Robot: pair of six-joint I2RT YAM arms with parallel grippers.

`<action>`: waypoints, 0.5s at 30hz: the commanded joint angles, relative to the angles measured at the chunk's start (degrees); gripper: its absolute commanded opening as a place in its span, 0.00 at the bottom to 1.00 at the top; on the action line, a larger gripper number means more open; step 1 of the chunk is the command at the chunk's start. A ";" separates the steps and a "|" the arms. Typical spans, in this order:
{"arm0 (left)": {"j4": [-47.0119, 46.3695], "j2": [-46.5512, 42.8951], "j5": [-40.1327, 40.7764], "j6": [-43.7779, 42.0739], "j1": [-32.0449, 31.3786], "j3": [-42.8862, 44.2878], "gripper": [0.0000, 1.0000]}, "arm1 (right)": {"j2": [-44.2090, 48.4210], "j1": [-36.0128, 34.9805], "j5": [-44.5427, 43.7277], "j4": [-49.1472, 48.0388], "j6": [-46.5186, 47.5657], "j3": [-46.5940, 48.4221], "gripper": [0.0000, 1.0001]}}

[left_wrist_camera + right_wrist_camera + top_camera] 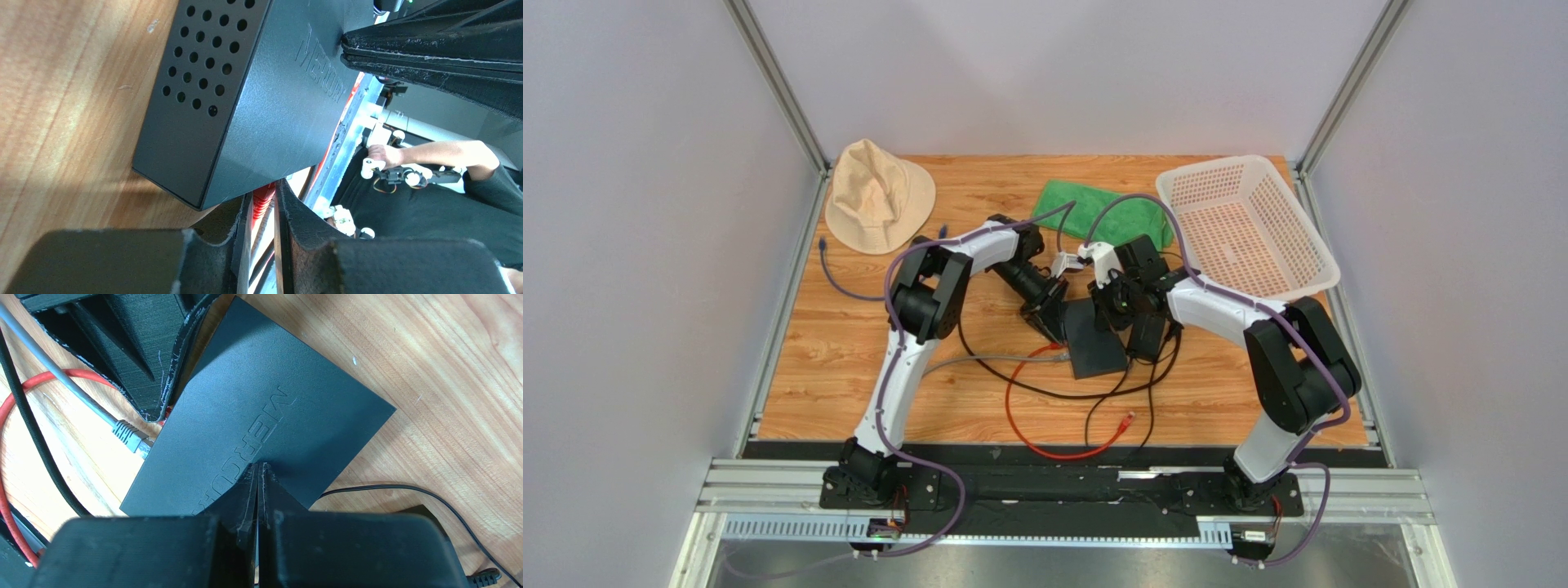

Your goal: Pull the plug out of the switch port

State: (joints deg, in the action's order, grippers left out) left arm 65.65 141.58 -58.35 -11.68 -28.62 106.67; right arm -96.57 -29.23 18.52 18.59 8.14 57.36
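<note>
Top external: both arms lean in over the black switch, which lies flat mid-table among loops of red cable. The left gripper is at its left edge and the right gripper is over its far end.

Left wrist: the left gripper's fingers are clamped on the red plug, whose ribbed boot sits right against the switch's edge (the switch port itself is hidden, so I cannot tell whether the plug is seated). The right gripper's closed tips rest on the lid.

Right wrist: the right gripper's fingers are pressed together, tips touching the switch's top by the embossed lettering. A grey cable ends in a plug at the same edge, just beside the left fingers.
</note>
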 commanded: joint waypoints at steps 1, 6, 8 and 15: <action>-0.08 2.92 5.44 -2.03 -1.88 -0.33 0.00 | -1.16 -0.21 -3.05 4.70 0.30 -2.34 0.00; 1.32 2.30 7.89 -3.61 -1.52 -0.15 0.00 | -0.37 -0.30 -3.23 4.26 0.29 -2.87 0.00; 1.24 2.30 8.77 -4.57 -1.26 -0.76 0.00 | -0.19 -0.21 -3.32 4.09 0.21 -3.05 0.00; 0.80 1.77 8.78 -5.11 -1.17 -2.00 0.00 | -0.98 -0.30 -3.06 4.79 0.12 -2.52 0.00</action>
State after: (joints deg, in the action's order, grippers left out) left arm 66.06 141.58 -58.28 -13.39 -28.62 106.65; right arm -96.07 -29.23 18.44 18.06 8.14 56.66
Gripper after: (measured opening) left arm 0.224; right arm 0.006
